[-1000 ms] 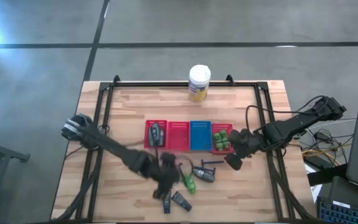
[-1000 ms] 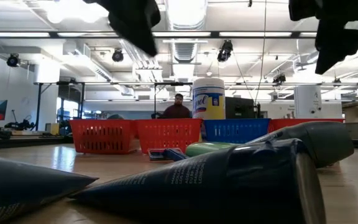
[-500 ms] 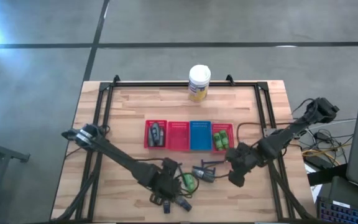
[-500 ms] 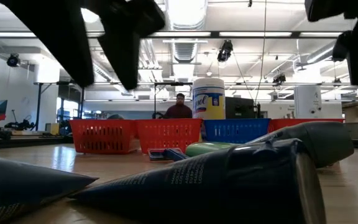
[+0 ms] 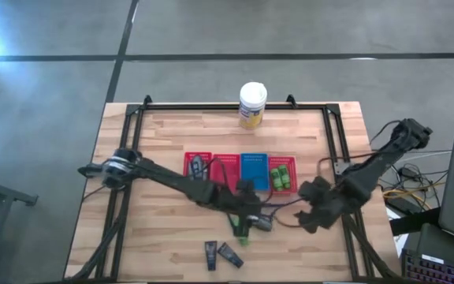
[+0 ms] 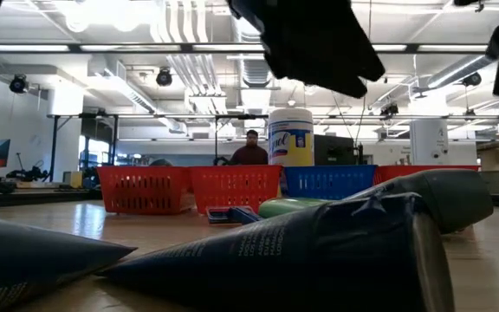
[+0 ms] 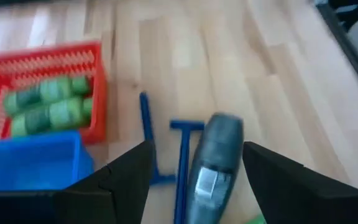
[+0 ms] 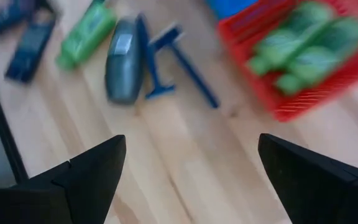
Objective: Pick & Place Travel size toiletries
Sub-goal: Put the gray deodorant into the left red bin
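Both claws gape empty, the left gripper [image 7: 194,163] over a grey oval plastic bottle [image 7: 213,160], the right gripper [image 8: 191,163] seemingly hovering beside it.

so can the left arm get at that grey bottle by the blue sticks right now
Probably yes. The left gripper hangs open right over the grey bottle, fingers either side of it, with bare wood around. The two blue sticks lie close alongside, so a finger might nudge one coming down.
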Available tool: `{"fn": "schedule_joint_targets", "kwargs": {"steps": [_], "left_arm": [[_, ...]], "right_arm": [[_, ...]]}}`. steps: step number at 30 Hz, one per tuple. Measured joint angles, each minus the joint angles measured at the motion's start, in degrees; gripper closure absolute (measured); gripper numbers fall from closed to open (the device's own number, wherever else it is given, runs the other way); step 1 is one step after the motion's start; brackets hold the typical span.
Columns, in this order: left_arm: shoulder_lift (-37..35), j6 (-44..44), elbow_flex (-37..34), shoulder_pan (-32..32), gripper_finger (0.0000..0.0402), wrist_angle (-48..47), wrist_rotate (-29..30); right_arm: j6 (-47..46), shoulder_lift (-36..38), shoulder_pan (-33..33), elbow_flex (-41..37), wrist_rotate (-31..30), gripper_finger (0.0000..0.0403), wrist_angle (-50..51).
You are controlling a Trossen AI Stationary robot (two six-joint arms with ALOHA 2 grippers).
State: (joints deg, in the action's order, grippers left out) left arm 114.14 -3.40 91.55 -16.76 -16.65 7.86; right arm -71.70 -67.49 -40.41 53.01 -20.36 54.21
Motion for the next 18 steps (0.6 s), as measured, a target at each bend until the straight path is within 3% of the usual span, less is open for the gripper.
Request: {"fn": "schedule_joint_targets", "kwargs": {"steps": [8,13,18], "left_arm": [[4.1,8.4,0.0,0.3,0.0129,4.1,-5.3],[8.1,8.9,1.8,0.7,0.0128,4.5,-5.5],[13.1,7.4,8.3,1.3,0.0128,0.5,-8.5]], "right_arm": [[-15.0,12.4,-9.2,0.0,-10.8,0.0039,12.6],[-18.2,15.6,-9.6,0.0,-13.3,0.0039,17.3],[-18.3,16.0,-9.6,0.0,-14.2,0.0039,17.7]]}}
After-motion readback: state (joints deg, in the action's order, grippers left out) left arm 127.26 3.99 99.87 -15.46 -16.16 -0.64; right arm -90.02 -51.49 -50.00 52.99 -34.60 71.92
